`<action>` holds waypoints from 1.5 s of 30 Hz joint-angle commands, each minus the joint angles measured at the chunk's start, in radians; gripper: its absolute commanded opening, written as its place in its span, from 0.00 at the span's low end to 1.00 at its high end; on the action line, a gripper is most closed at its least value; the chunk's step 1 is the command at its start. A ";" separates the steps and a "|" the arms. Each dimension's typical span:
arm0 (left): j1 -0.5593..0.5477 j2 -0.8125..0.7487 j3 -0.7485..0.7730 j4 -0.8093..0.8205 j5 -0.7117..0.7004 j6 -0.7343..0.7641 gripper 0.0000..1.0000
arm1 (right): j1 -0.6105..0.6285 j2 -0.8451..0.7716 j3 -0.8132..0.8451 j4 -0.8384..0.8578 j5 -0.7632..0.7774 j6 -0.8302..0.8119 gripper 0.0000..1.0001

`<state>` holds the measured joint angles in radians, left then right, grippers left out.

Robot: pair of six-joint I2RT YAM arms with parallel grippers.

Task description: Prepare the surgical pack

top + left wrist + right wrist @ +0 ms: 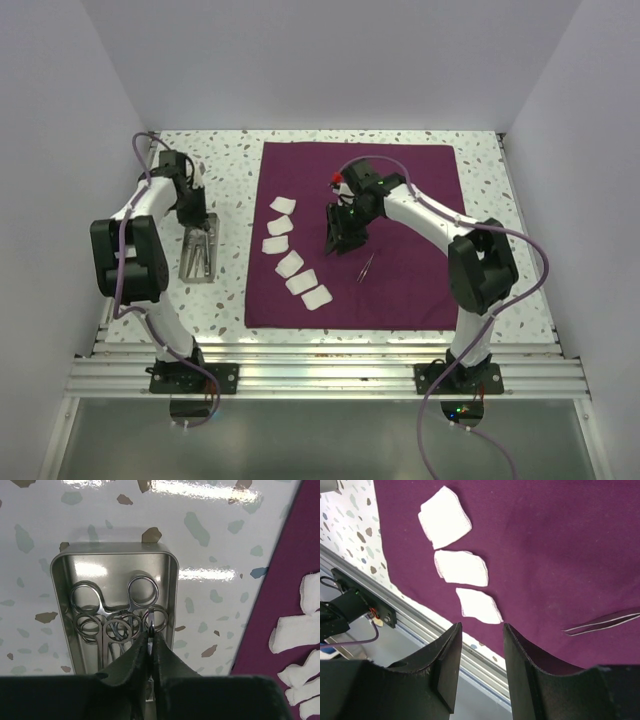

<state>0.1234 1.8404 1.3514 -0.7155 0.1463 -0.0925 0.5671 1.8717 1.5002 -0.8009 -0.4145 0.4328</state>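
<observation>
Arm bases on the aluminium rail (320, 375) sit closest to the lens, off the near edge of the maroon cloth (400, 200). Speckled bench (225, 160) carries everything. Cloth lies flat and unfolded, a large square right of bench centre, and serves as reference. Right gripper (481, 627) hangs above the cloth's middle, slightly towards its left half, fingers parted and released, nothing between them. Left gripper (151, 632) is off the cloth's left edge, clenched, its tips lowered into the metal tray (57, 580); a thin steel edge shows at the tips, but whether it is actually pinched cannot be told. Tray rests on bare bench just beside the cloth's left edge, long axis running front to back. White gauze squares (290, 263), six counted, lie on the cloth in a curved row down its left portion, each apart from the next. Ring-handled steel instruments (110, 615), several overlapping, lie inside the tray, off the cloth. Steel tweezers (366, 267) lie on the cloth near its middle, right of the gauze row and just nearside of the right gripper.
</observation>
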 commanded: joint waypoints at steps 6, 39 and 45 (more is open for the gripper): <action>0.009 0.020 0.061 -0.035 -0.011 -0.007 0.35 | -0.004 0.024 0.017 -0.058 0.068 0.041 0.42; -0.179 -0.290 -0.090 0.007 0.075 -0.207 0.52 | -0.058 0.129 0.000 -0.190 0.416 0.239 0.37; -0.188 -0.309 -0.095 0.001 0.090 -0.211 0.52 | -0.058 0.144 0.006 -0.166 0.418 0.250 0.36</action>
<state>-0.0605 1.5841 1.2591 -0.7341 0.2111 -0.2798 0.5102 2.0182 1.4723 -0.9901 0.0051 0.6582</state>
